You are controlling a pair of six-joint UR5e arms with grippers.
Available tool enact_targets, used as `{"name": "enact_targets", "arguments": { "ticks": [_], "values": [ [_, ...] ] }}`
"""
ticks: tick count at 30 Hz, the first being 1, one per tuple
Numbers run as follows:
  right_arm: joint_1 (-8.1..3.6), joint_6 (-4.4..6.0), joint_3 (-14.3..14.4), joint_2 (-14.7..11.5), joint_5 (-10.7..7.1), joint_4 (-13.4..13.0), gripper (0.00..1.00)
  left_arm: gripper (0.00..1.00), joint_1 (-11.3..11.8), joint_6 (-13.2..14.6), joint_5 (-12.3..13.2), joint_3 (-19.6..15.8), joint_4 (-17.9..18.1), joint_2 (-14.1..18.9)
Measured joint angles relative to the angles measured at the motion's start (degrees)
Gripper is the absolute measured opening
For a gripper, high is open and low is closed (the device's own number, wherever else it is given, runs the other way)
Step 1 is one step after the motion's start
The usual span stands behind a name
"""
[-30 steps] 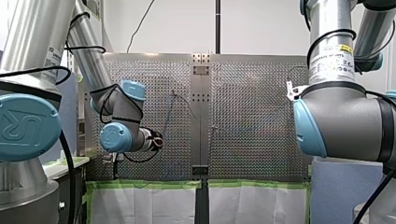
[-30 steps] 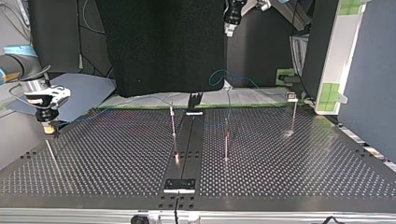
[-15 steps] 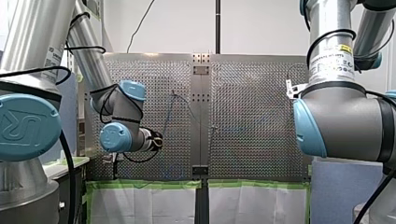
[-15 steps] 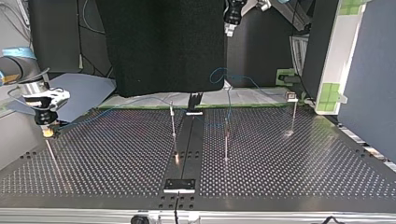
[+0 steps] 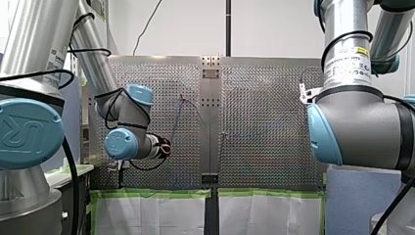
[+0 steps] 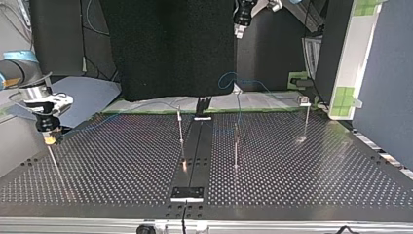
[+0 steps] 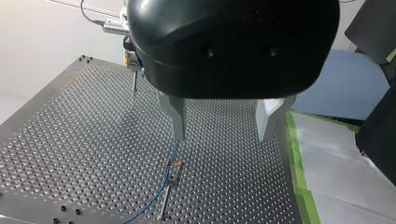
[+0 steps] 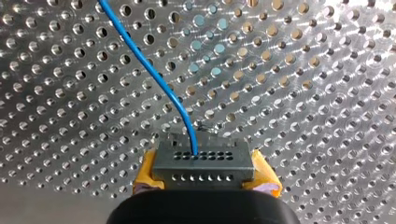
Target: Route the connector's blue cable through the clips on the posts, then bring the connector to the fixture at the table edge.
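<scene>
My right gripper (image 8: 205,176) clamps the connector (image 8: 201,161) between yellow pads (image 8: 264,173), low over the surface (image 8: 303,70); its blue cable (image 8: 154,74) trails ahead. My left gripper (image 7: 222,135) hangs wide open above a post (image 7: 167,200) with the cable beside it.

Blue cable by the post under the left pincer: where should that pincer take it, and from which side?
Probably the straight stretch of blue cable beside the clip on the post, coming down from above. It is thin and runs straight there, so the open left pincer should straddle it crosswise; it now lies in line with one finger, not between both.
</scene>
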Motion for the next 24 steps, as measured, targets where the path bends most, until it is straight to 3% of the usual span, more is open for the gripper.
{"name": "enact_targets", "arguments": {
  "ticks": [24],
  "values": [
    [0.16, 0.35, 0.0, 1.2, -0.25, -2.0, 0.00, 1.00, 0.0, 0.0, 0.0, 0.0, -0.3, 0.0]
  ]
}}
